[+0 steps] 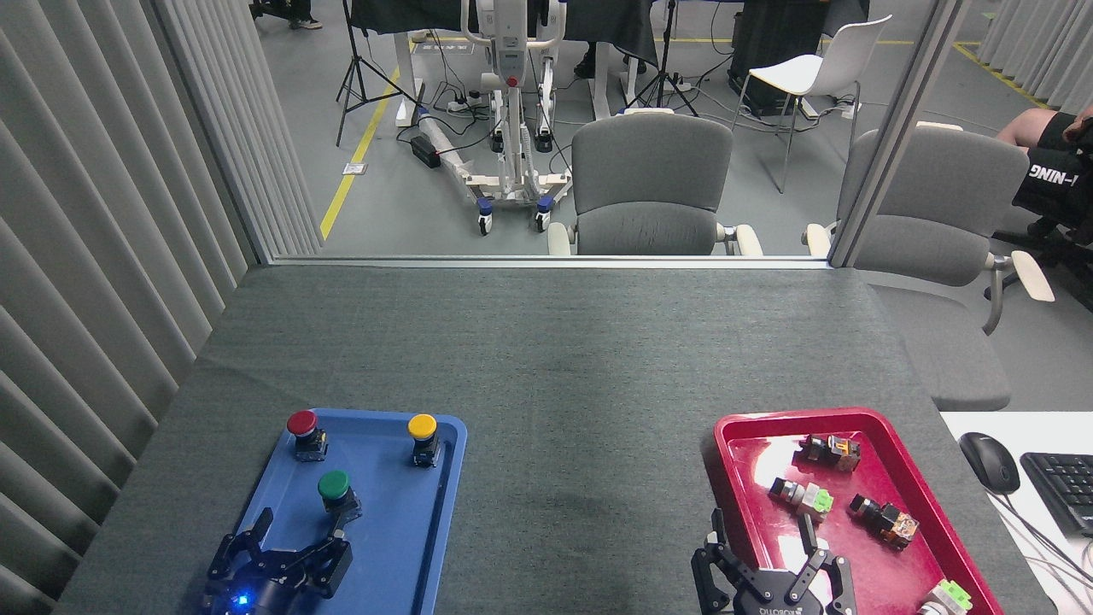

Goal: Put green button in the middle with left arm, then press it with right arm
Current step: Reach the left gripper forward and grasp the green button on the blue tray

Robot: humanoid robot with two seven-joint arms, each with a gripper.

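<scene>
The green button (335, 489) stands upright in the blue tray (401, 547), its dark-green cap on a short black body. My left gripper (299, 530) is open just in front of it, over the tray's near part, with one fingertip close to the button's base and nothing between its fingers. The middle (581, 453) is bare dark grey cloth between the two trays. At the bottom edge, my right gripper (760, 534) is open over the near left corner of the red tray (926, 504), holding nothing.
A red button (304, 430) and a yellow button (423, 436) stand at the back of the blue tray. Several small switches lie in the red tray. A mouse (989, 461) and keyboard (1063, 487) sit on a white desk at right. Chairs stand beyond the table.
</scene>
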